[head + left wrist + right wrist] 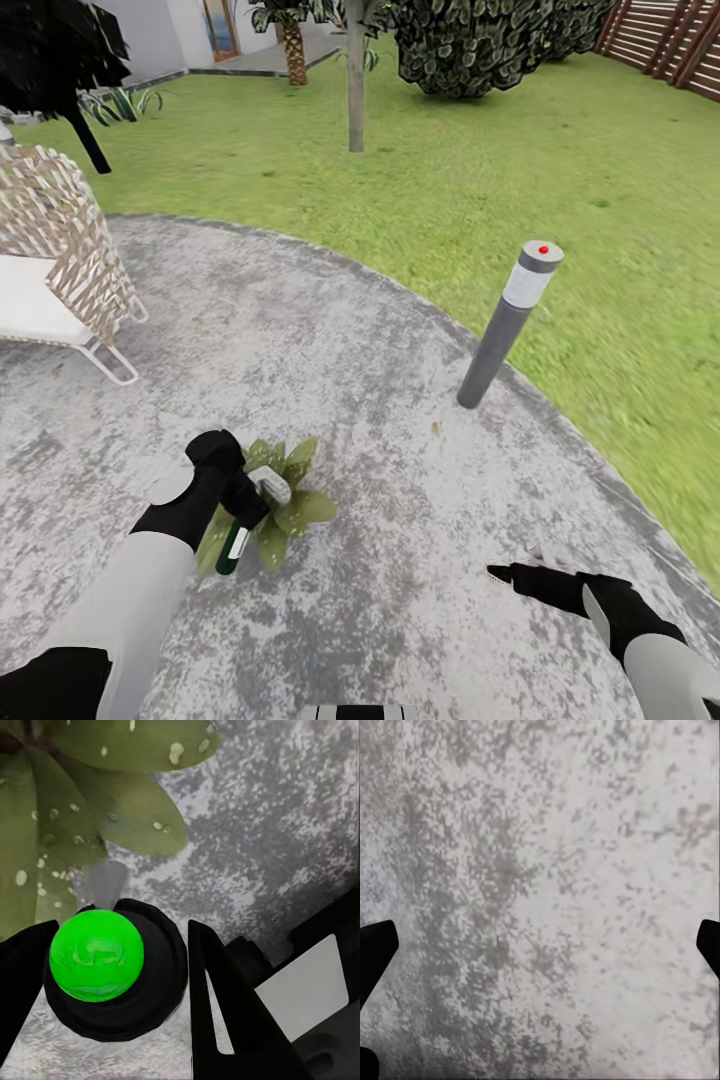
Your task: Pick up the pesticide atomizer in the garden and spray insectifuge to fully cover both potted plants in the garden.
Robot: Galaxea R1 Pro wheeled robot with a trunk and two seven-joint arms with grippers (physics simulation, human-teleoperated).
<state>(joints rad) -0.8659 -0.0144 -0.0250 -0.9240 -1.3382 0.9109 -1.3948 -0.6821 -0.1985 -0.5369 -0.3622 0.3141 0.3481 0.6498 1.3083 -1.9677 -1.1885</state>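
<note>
Bottle [236, 543] gripped in left gripper [240, 497], right above leafy potted plant [285, 495] on grey patio [330, 340]. Right gripper [510, 574] spread wide, holding nothing. Best kept low with nozzle [271, 487] swept across every leaf.

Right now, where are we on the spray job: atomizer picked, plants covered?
Done: the left gripper holds the pesticide atomizer off the paved patio. In hand: it hangs over one potted plant, whose leaves carry pale droplets in the left wrist view, so spraying looks started; full cover can't be judged. Left: the second plant. The right gripper is open and empty.
</note>
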